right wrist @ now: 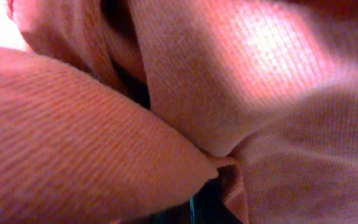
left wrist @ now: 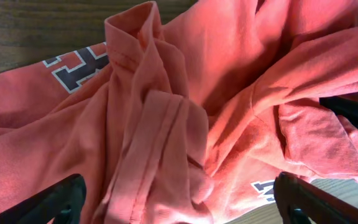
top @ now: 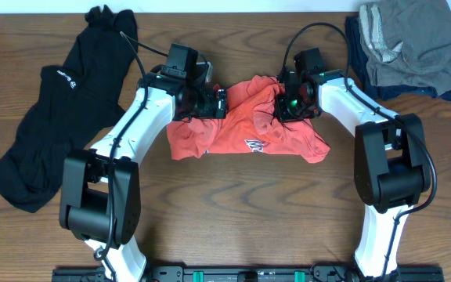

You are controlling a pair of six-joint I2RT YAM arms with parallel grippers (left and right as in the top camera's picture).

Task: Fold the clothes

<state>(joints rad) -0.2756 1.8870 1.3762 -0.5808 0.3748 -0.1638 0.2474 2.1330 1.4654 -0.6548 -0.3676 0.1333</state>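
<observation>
Overhead: arms bent inward over red shirt (top: 241, 129), desk (top: 225, 211) centre.
Left gripper (top: 218, 102) spread wide, shirt between fingers (left wrist: 55, 199), unclamped; right gripper (top: 282, 106) buried in cloth, jaws' state cannot be told. Black garment (top: 61, 110) far-left corner, grey pile (top: 409, 43) far-right; open wood near edge.

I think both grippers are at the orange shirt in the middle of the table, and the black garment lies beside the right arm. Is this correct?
Not quite. The black garment lies beside the left arm, not the right; the overhead view shows it. The left gripper and right gripper are indeed at the orange shirt.
</observation>
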